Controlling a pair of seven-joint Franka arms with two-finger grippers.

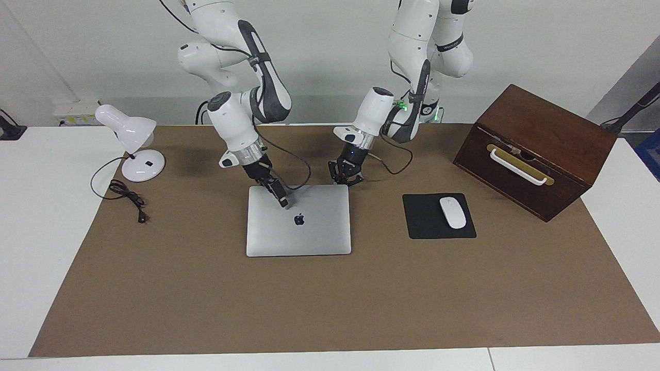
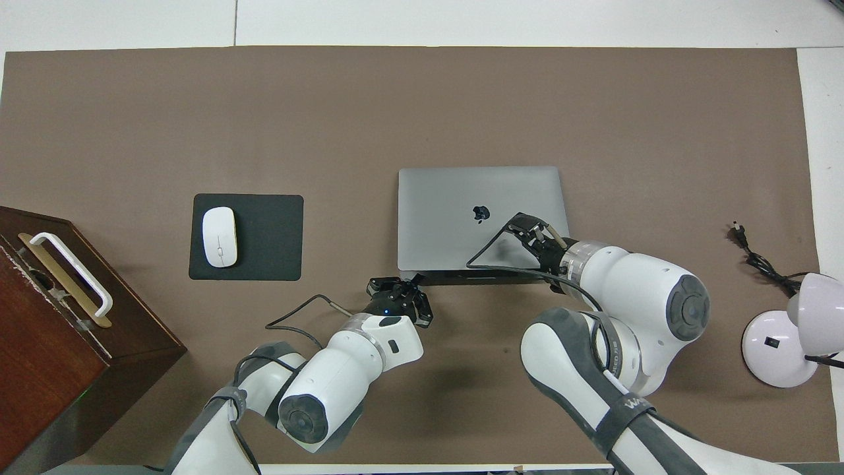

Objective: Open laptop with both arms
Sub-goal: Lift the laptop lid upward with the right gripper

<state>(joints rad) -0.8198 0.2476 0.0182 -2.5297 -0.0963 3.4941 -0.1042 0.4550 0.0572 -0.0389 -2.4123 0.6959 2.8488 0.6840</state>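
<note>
The laptop (image 1: 309, 234) lies partly open on the brown mat, silver-grey with a dark apple logo on the lid; it also shows in the overhead view (image 2: 455, 198). My right gripper (image 1: 283, 200) is down on the lid close to the logo, also seen in the overhead view (image 2: 533, 227). My left gripper (image 1: 346, 180) is low at the laptop's corner nearer the robots, toward the left arm's end, with its fingers spread; it shows in the overhead view (image 2: 400, 290) just off that edge. I cannot tell whether it touches the laptop.
A black mousepad (image 1: 420, 226) with a white mouse (image 1: 452, 212) lies beside the laptop toward the left arm's end. A dark wooden box (image 1: 536, 149) with a white handle stands past it. A white desk lamp (image 1: 131, 147) and its cord (image 1: 126, 196) sit at the right arm's end.
</note>
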